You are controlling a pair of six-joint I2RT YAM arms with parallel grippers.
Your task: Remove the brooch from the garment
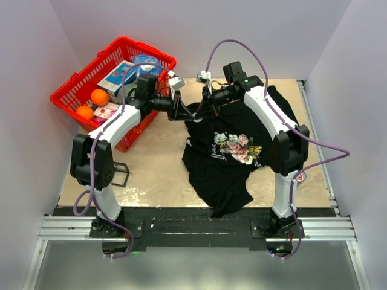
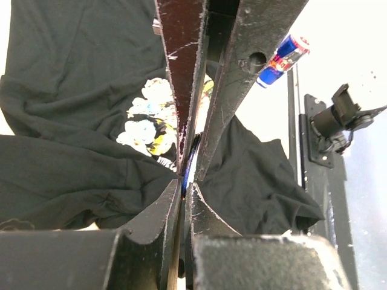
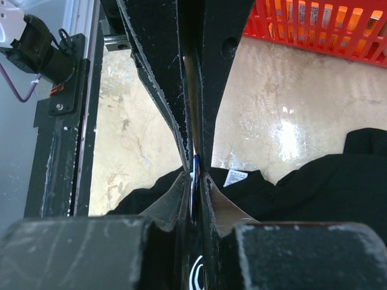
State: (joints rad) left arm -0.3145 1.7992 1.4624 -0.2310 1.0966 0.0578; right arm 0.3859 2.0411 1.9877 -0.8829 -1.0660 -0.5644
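Blue brooch [image 3: 195, 175] stands edge-on against the rumpled black garment [image 1: 224, 175].

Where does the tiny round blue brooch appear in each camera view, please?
Top external: a small pale disc where left gripper and right gripper meet, at the far edge of the black T-shirt.
Left wrist: the tiny round blue brooch shows edge-on at centre, between the fingers.
Right wrist: edge-on at centre, between fingers.
Shared landmark: the T-shirt.

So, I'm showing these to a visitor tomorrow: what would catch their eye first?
The bright red basket at far left, oranges inside. Then the black T-shirt with its flowery print, spread in the middle. At its far edge the left tool and right tool meet tip to tip, a blue pin squeezed in both.
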